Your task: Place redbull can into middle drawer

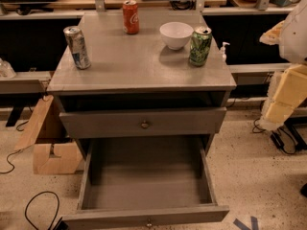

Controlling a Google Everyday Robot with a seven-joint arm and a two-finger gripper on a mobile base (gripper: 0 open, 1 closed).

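Note:
The redbull can (76, 47), slim and silver-and-blue, stands upright on the left side of the grey cabinet top (139, 63). The middle drawer (144, 216) is pulled fully out below, showing a bare grey tray, with a small knob on its front. My gripper (280, 102) is at the right edge of the view, beside the cabinet's right corner. It is far from the can and holds nothing that I can see.
A red cola can (130, 17) stands at the back, with a white bowl (176, 34) and a green can (200, 46) on the right. The upper drawer (144, 123) with the brass knob is shut. A cardboard piece (48, 143) and cables lie on the floor at the left.

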